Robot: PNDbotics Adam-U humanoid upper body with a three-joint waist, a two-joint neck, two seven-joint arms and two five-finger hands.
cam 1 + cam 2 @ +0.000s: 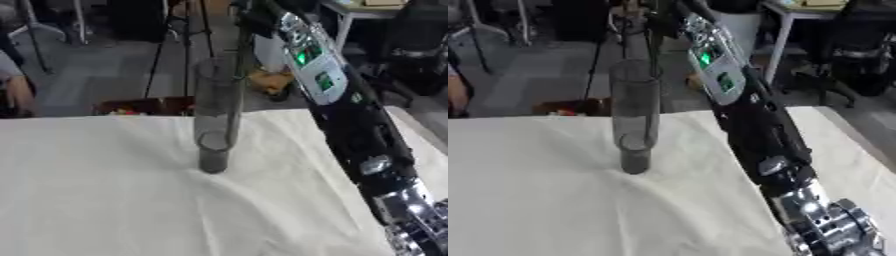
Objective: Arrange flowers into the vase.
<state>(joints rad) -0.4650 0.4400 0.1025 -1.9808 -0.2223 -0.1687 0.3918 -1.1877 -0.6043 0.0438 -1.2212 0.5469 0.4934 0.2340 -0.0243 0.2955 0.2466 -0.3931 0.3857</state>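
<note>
Cloth-covered worktop (pixel 105 200), tall clear vase (pixel 215 115) at its middle
One stem (pixel 236 90) already in; my right robot hand (pixel 677 7) above, its grasp unclear; no other flowers visible

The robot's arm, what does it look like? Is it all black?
Mostly black. The right arm is long and chunky, with a pale grey panel carrying green lights further up. Near the bottom corner it turns shiny silver metal. The hand itself cannot be made out.
</note>
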